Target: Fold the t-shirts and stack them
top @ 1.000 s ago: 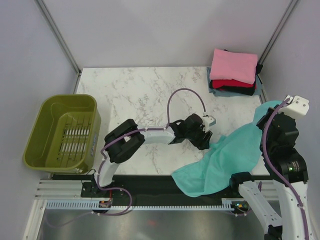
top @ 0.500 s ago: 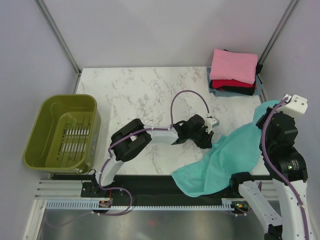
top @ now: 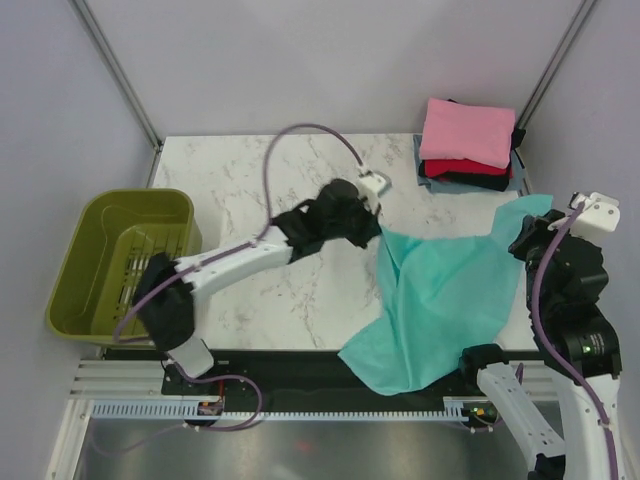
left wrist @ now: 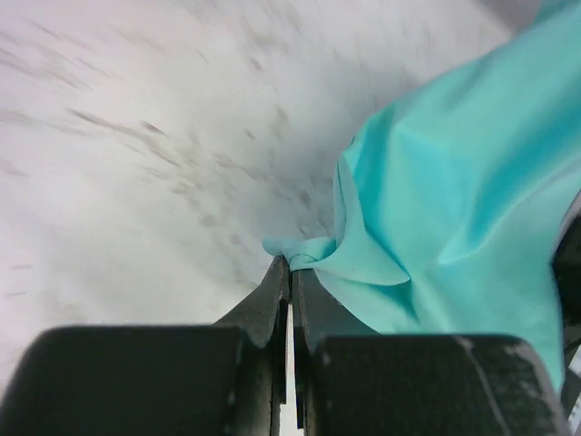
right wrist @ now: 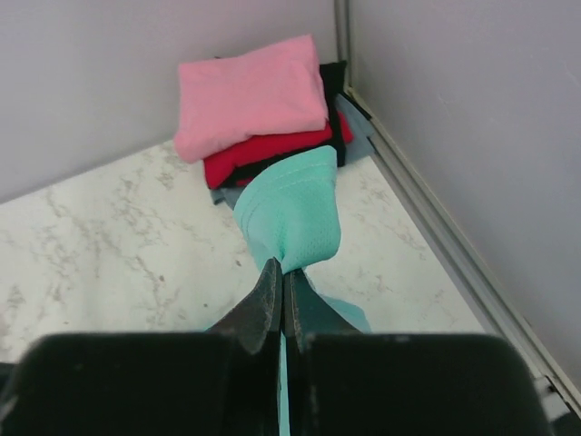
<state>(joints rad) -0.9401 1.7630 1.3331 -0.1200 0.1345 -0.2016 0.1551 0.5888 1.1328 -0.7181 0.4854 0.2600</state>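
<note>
**Teal shirt held up between both arms**

The olive-green basket stands off the table's left edge; inside it we see its slotted floor. The marble table carries a folded stack in its far right corner, tight against the corner post and wall: the pink shirt on top, the red shirt under it, the black shirt below, and the grey-blue shirt showing at the stack's left edge.

The teal shirt spreads over the table's near right part, just short of the stack. Its lowest fold appears to hang over the near edge, though the overhead view leaves that uncertain.

The left gripper has its fingers pressed together on a corner of the teal shirt, near the table's middle; the left wrist view, blurred, shows the cloth pinched at the tips. The right gripper is likewise clamped on a bunched fold at the right edge, with the stack just beyond it. Bare marble lies between the left arm and the far wall.
</note>
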